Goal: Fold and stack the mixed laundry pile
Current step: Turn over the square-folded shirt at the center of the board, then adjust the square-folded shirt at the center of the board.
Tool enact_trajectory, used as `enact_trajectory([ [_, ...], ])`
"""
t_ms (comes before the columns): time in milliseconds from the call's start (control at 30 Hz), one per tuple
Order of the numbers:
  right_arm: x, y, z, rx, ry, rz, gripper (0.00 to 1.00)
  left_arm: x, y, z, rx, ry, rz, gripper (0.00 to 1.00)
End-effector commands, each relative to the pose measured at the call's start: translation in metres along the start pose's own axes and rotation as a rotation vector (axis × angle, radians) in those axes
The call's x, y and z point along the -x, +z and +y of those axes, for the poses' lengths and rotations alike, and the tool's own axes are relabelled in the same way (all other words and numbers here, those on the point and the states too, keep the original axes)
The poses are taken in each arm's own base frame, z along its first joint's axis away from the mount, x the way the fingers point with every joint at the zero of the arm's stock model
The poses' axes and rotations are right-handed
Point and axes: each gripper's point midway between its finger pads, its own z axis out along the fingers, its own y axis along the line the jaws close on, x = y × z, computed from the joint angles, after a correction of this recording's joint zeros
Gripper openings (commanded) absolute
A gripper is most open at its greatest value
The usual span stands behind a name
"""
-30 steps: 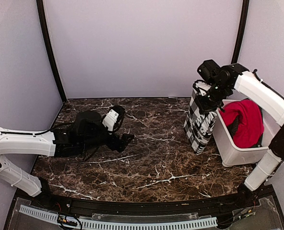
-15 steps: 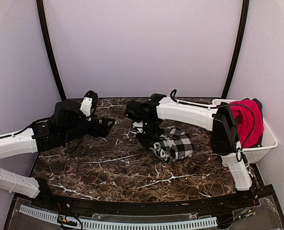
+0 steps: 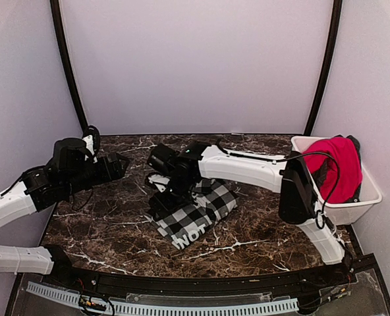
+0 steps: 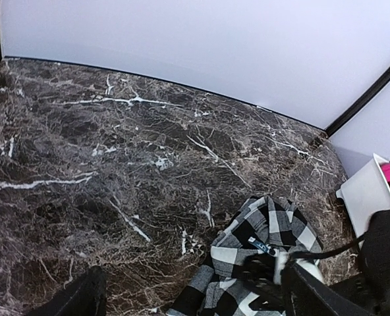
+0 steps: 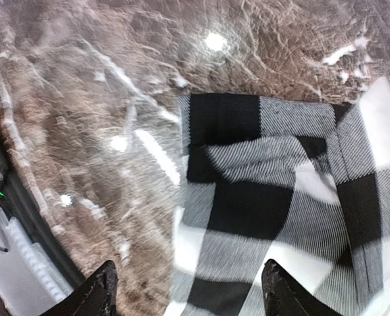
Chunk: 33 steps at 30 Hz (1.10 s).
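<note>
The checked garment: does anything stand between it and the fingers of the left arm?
Only bare marble table lies between them. But the right gripper, fingers open, hangs over the left end of the checked garment, the end nearest the left gripper.

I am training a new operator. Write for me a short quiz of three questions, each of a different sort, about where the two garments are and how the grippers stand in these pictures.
1. True or false: the red garment lies inside the white bin.
2. Choose one. Where is the checked garment?
A. In the bin, on top of the red one
B. On the marble table, under the right gripper
C. Hanging over the table's far edge
3. Fill the gap: in the wrist views, the jaws of the left gripper and of the right gripper both stand ____.

Key: 1 true; 2 B; 3 open.
</note>
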Motion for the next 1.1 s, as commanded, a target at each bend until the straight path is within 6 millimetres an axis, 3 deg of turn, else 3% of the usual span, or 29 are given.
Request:
enact_trajectory([
  [0, 0.03, -0.11, 0.02, 0.195, -0.056, -0.262, 0.78, -0.027, 0.006, 0.003, -0.029, -0.125, 0.094, 0.89],
  [100, 0.021, -0.143, -0.027, 0.206, 0.006, -0.355, 0.78, -0.067, 0.028, -0.003, -0.063, -0.167, 0.232, 0.84],
  [233, 0.001, -0.15, -0.116, 0.109, 0.138, -0.392, 0.76, -0.112, 0.042, -0.009, -0.051, -0.184, 0.37, 0.8],
  [367, -0.024, -0.125, -0.171, 0.004, 0.208, -0.339, 0.75, -0.144, 0.051, -0.013, -0.031, -0.179, 0.46, 0.79],
  [500, -0.05, -0.085, -0.196, -0.028, 0.259, -0.242, 0.73, -0.172, 0.062, -0.019, -0.03, -0.187, 0.546, 0.75],
  [667, -0.088, -0.046, -0.192, 0.041, 0.311, -0.15, 0.68, -0.187, 0.081, -0.012, 0.012, -0.166, 0.573, 0.67],
  [800, -0.105, -0.049, -0.172, 0.116, 0.324, -0.167, 0.62, -0.184, 0.098, -0.004, 0.029, -0.148, 0.572, 0.61],
  [900, -0.117, -0.043, -0.141, 0.202, 0.309, -0.145, 0.58, -0.171, 0.115, -0.005, 0.001, -0.14, 0.544, 0.53],
  [1067, -0.139, -0.032, -0.086, 0.308, 0.27, -0.076, 0.59, -0.15, 0.13, 0.001, 0.002, -0.076, 0.523, 0.54],
])
